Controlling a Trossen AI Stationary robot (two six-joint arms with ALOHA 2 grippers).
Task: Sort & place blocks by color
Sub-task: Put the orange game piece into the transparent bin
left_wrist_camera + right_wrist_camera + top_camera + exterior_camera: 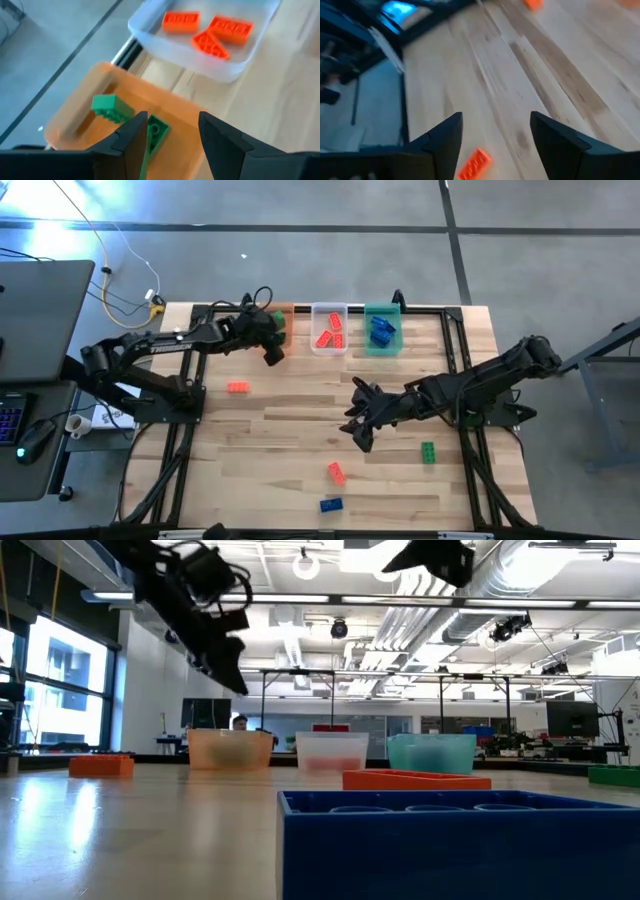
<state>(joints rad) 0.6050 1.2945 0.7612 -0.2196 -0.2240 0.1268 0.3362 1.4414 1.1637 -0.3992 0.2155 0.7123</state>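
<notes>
Left gripper, jaws apart and empty, above the orange tub holding 3 green blocks; right gripper, jaws apart and empty, over mid-bench.

Left tool raised at table's far edge, fingers parted; right tool mid-table, fingers spread.

I'm seeing the left gripper hanging over the orange tub, jaws spread apart. Three green blocks are sitting in that tub: one lying clear of the fingers, the others showing in the gap right against one finger; can't tell if they're touching. The clear tub is sitting just beside the orange one, holding three red-orange blocks. Wooden table is showing underneath.
</notes>
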